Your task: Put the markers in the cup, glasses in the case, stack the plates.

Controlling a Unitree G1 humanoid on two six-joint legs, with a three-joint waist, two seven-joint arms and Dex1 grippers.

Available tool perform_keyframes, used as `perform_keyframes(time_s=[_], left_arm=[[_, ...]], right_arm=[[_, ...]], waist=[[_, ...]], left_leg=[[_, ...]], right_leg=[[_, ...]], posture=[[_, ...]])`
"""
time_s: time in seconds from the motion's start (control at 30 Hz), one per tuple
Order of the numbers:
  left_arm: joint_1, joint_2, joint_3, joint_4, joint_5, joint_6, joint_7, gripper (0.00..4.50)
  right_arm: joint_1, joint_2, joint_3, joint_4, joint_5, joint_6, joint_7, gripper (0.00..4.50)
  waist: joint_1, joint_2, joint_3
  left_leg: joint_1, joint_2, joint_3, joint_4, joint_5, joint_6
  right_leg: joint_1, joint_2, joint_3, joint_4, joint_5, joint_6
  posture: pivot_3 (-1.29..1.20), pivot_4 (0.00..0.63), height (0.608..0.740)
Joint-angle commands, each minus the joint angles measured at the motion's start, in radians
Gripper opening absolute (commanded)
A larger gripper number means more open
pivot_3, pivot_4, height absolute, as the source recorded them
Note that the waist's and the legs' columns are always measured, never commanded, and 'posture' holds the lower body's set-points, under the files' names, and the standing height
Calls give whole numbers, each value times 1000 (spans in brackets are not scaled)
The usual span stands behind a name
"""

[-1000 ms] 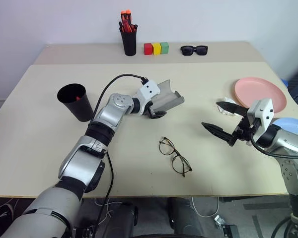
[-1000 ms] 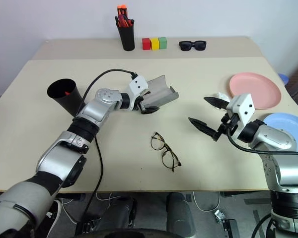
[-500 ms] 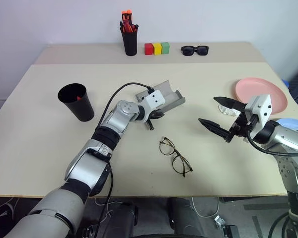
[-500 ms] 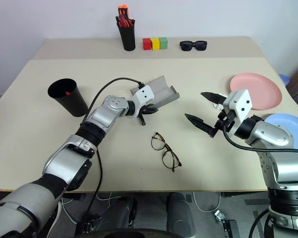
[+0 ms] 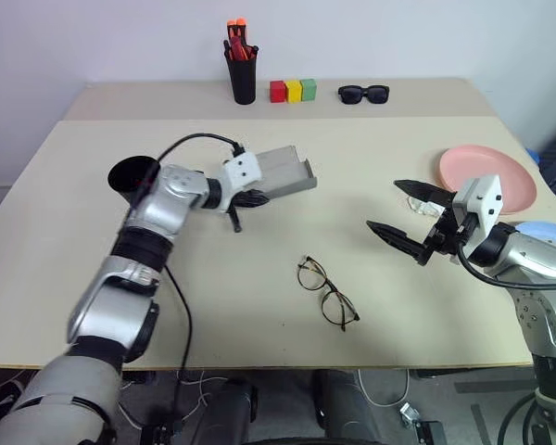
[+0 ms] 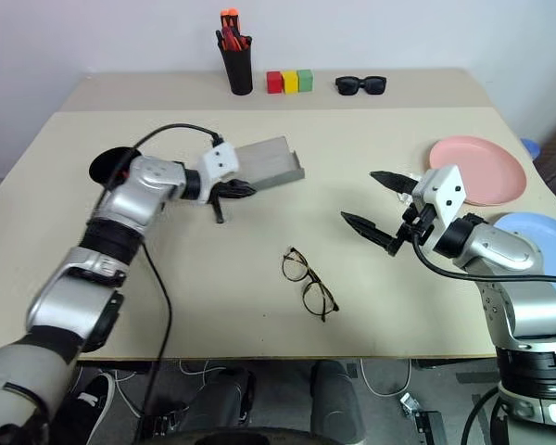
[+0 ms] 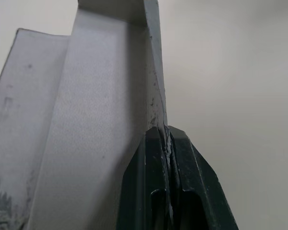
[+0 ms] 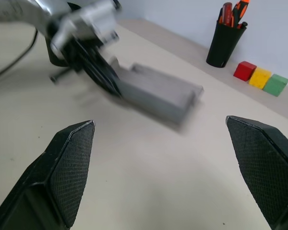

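Case (image 5: 280, 172) wall pinched in left tool (image 5: 244, 198), lifted.

Bright, even overhead light, soft shadows; motion blur in right wrist view.

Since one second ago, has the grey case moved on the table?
Yes. The case slid toward the black cup, away from the pink plate, its wall pinched in the left gripper.
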Motion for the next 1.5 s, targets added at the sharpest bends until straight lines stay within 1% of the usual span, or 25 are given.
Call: perform_keyframes(time_s=[0.03, 0.17, 0.23, 0.37, 0.5, 0.63, 0.7, 0.8, 0.83, 0.87, 0.93, 0.97, 1.1, 1.13, 1.17, 1.27, 1.33, 1.47, 1.5], left_arm=[[26, 77, 43, -37, -54, -131, -143, 42], [66, 110, 55, -26, -83, -256, -232, 42], [80, 115, 55, -4, -77, -317, -250, 42], [111, 125, 50, 35, -92, -555, -336, 42], [104, 168, 1, 154, 22, -701, -315, 42], [100, 168, -10, 219, 44, -743, -307, 42], [94, 165, -15, 246, 67, -767, -275, 42], [99, 141, -5, 265, 45, -765, -276, 42], [100, 133, -4, 267, 29, -730, -302, 42], [97, 123, 3, 269, 9, -673, -323, 286], [94, 109, 18, 260, -19, -634, -346, 936], [94, 105, 27, 254, -27, -635, -344, 1376], [91, 102, 51, 238, -47, -643, -346, 3398], [93, 106, 56, 224, -63, -610, -372, 3968], [98, 110, 60, 204, -77, -575, -397, 4442], [112, 116, 78, 138, -112, -525, -418, 4442], [129, 118, 93, 72, -146, -484, -426, 4442], [179, 116, 145, -133, -271, -247, -429, 4442], [199, 122, 160, -201, -317, -159, -423, 4442]], right_arm=[[-19, 5, -7, -2, 3, -23, 9, 4500], [-32, 5, 2, 14, -1, -32, 18, 4500], [-37, 5, 5, 20, -2, -33, 20, 4500], [-44, 4, 7, 26, -2, -34, 29, 4500], [-45, 1, 4, 31, -5, -36, 34, 4500], [-41, 0, 1, 29, -5, -37, 36, 4500], [-40, 0, 0, 29, -6, -36, 37, 4500], [-43, 2, 3, 35, -12, -40, 38, 4500], [-45, 2, 3, 37, -12, -40, 39, 4500], [-48, 2, 3, 39, -13, -40, 39, 4500], [-52, 2, 4, 40, -13, -39, 41, 4500], [-55, 2, 4, 40, -13, -38, 41, 4500], [-59, 2, 12, 37, -12, -31, 46, 4500], [-55, 0, 22, 30, -16, -32, 53, 4500], [-43, -4, 34, 19, -16, -27, 66, 4500], [-4, -15, 52, -15, -2, -7, 99, 4500], [-11, -18, 50, -26, 16, 32, 92, 4500], [-61, -18, 59, -57, 35, 152, 19, 4500], [-65, -19, 58, -86, 49, 192, -4, 4500]], waist=[[0, 0, 0], [3, 0, 0], [3, 0, 0], [1, 0, 0], [-3, 0, 0], [0, 0, 0], [1, 0, 0], [0, 0, 0], [0, 0, 0], [1, 0, 0], [2, 0, 0], [1, 0, 0], [-1, 0, 0], [-2, 0, 0], [-3, 0, 0], [-3, 0, 0], [-3, 0, 0], [-4, 0, 0], [-4, 0, 0]], left_leg=[[0, 0, 0, 0, 0, 0], [0, 0, 0, 0, 0, 0], [0, 0, 0, 0, 0, 0], [0, 0, 0, 0, 0, 0], [0, 0, 0, 0, 0, 1], [1, 0, 0, 1, -1, 2], [0, 0, 0, 1, -1, 3], [1, 0, 0, 1, -1, 3], [1, 0, 0, 1, -1, 3], [1, 0, 0, 1, -1, 3], [0, 0, 0, 2, -1, 3], [0, 0, 0, 2, -2, 3], [1, 0, 0, 2, -2, 4], [1, 0, 0, 2, -2, 4], [1, 0, 0, 2, -2, 4], [1, 0, 0, 2, -2, 4], [0, 0, 0, 2, -2, 4], [1, 0, 0, 2, -2, 4], [1, 1, 0, 2, -2, 4]], right_leg=[[0, 0, 0, 0, 0, 0], [0, 0, 0, 0, 0, 0], [0, 0, 0, 0, 0, 0], [0, 0, 0, 0, 0, 0], [0, 0, 0, 0, 0, 0], [0, 0, 0, 1, 0, 0], [1, 0, 0, 1, 0, 0], [1, 0, 0, 1, 0, 0], [1, 0, 0, 1, 0, 0], [1, 0, 0, 1, 0, 0], [1, 0, 0, 1, 0, 0], [1, 0, 0, 1, 0, 0], [1, 0, 0, 2, 0, 0], [1, 0, 0, 2, 0, 0], [1, 0, 0, 2, 0, 0], [1, 0, 0, 2, 0, 0], [1, 0, 0, 2, 0, 0], [1, 0, 0, 3, 0, 0], [1, 0, 0, 3, 0, 0]], posture=[[0, 150, 740], [0, 150, 740], [0, 150, 740], [0, 150, 740], [0, 150, 740], [0, 150, 740], [0, 150, 740], [0, 150, 740], [0, 150, 740], [0, 150, 740], [0, 150, 740], [0, 150, 740], [0, 150, 740], [0, 150, 740], [0, 150, 740], [0, 150, 740], [0, 150, 740], [0, 150, 740], [0, 150, 740]])
